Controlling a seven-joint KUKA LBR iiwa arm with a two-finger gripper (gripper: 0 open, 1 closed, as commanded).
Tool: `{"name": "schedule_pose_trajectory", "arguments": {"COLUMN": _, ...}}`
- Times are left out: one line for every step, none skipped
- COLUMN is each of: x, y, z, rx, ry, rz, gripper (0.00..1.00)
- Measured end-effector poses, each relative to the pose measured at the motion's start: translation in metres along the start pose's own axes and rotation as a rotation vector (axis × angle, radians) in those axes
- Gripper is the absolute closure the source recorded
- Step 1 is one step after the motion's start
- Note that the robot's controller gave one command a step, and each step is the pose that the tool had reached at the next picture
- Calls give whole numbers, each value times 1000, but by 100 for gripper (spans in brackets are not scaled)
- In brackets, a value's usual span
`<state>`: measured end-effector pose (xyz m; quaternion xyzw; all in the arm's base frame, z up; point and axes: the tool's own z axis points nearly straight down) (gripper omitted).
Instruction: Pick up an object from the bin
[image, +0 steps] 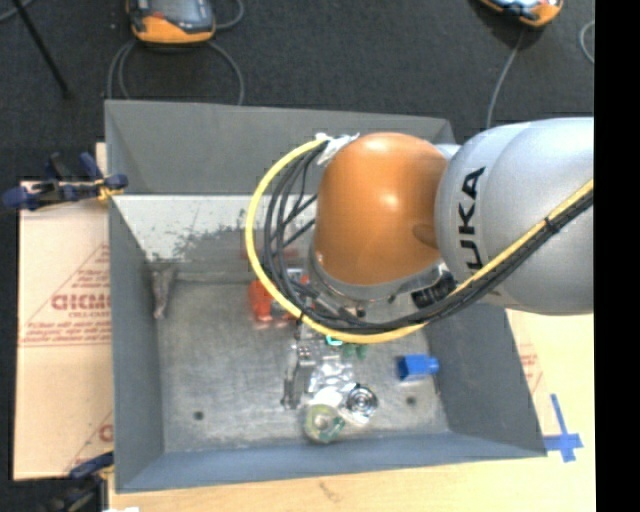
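Observation:
My gripper (297, 372) reaches down from under the arm's wrist into the middle of the bin, near its front. Right beside it, to the right, lies a crumpled shiny silver thing (332, 380). A small shiny round thing (360, 403) lies just beyond that. A pale green-white round thing (322, 425) rests in front of the gripper, close to the bin's front wall. A red-orange thing (262, 302) lies behind and to the left of the gripper, partly hidden by the arm's cables. Nothing can be made out in the gripper's hold.
A small blue block (416, 367) lies to the right on the bin floor. A bit of green (351, 351) peeks out under the wrist. The arm and its orange cover hide the bin's back right. Bare floor lies to the left.

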<state>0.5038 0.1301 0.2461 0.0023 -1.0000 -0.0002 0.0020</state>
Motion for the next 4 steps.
{"name": "schedule_pose_trajectory", "arguments": {"x": -18, "y": -67, "z": 125, "rx": 3, "ry": 0, "rz": -135, "gripper": 0}}
{"name": "schedule_pose_trajectory", "arguments": {"x": -57, "y": -128, "z": 173, "rx": -2, "ry": -19, "rz": -258, "gripper": 0}}
{"name": "schedule_pose_trajectory", "arguments": {"x": -61, "y": -127, "z": 169, "rx": 0, "ry": -31, "rz": -254, "gripper": 100}}
{"name": "schedule_pose_trajectory", "arguments": {"x": -61, "y": -95, "z": 10, "rx": 2, "ry": -13, "rz": -308, "gripper": 100}}
